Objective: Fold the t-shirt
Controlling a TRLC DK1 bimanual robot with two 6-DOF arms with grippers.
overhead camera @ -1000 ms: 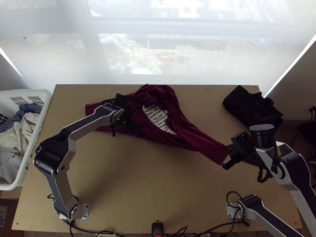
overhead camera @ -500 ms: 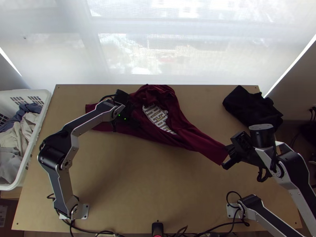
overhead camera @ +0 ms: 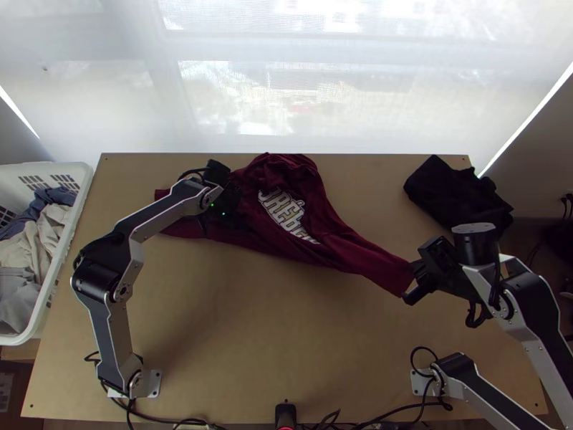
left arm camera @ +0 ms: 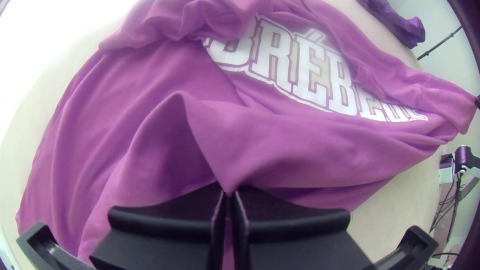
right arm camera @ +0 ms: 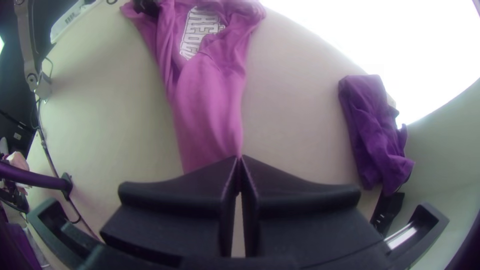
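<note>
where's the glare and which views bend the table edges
Top view: bright window, dim shirt, table edges nearly straight; left wrist view: white glare upper left, table edge bowed; right wrist view: glare upper right, table edge bowed

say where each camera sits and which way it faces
Top view: high over the near edge, looking down at the table; left arm and right arm show.
Left wrist view: left wrist, facing the shirt; left gripper shows.
Right wrist view: right wrist, facing along its sleeve; right gripper shows.
Wrist views share the shirt's lettering.

Bright sheer blind [overhead camera: 251,107], wooden table [overhead camera: 286,322]
</note>
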